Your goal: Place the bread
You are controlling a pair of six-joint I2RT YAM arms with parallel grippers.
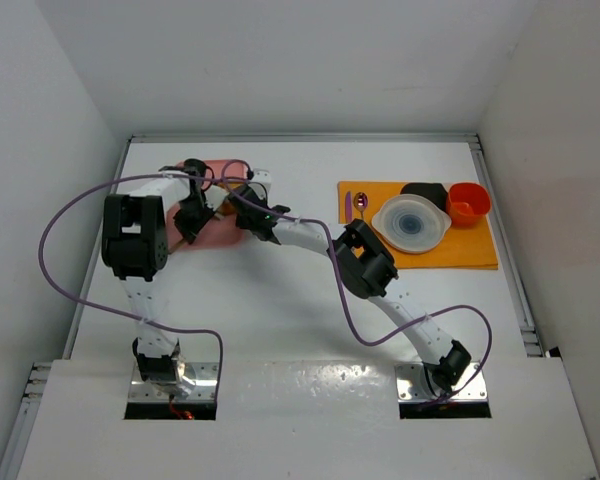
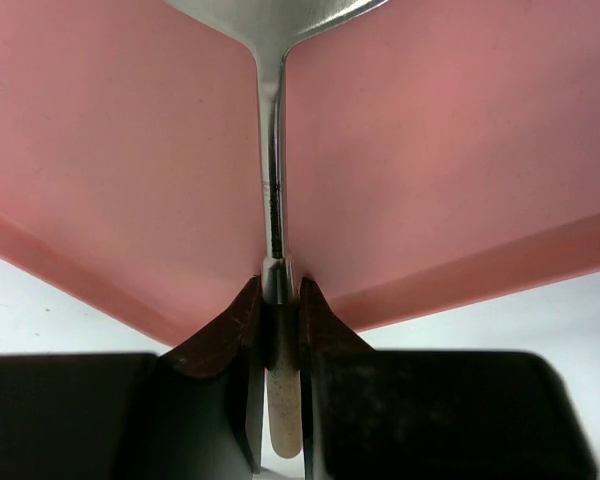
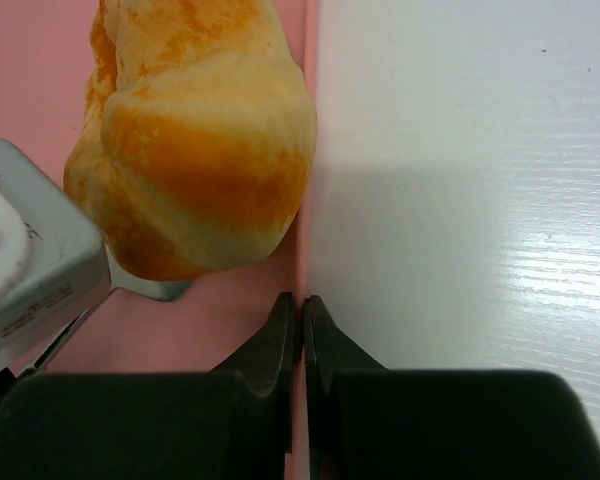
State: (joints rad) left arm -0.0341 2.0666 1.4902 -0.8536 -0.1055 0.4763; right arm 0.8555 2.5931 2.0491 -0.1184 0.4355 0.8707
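Note:
The bread, a golden-yellow bun with paler scored lines, rests on the metal blade of a spatula over a pink plate. My left gripper is shut on the spatula's handle, and the beige handle end shows between the fingers. My right gripper is shut on the pink plate's right edge, just below the bread. In the top view both grippers meet over the pink plate at the back left, and the arms hide the bread there.
At the back right an orange mat holds a white bowl, a red cup, a black object and a purple spoon. White walls enclose the table on three sides.

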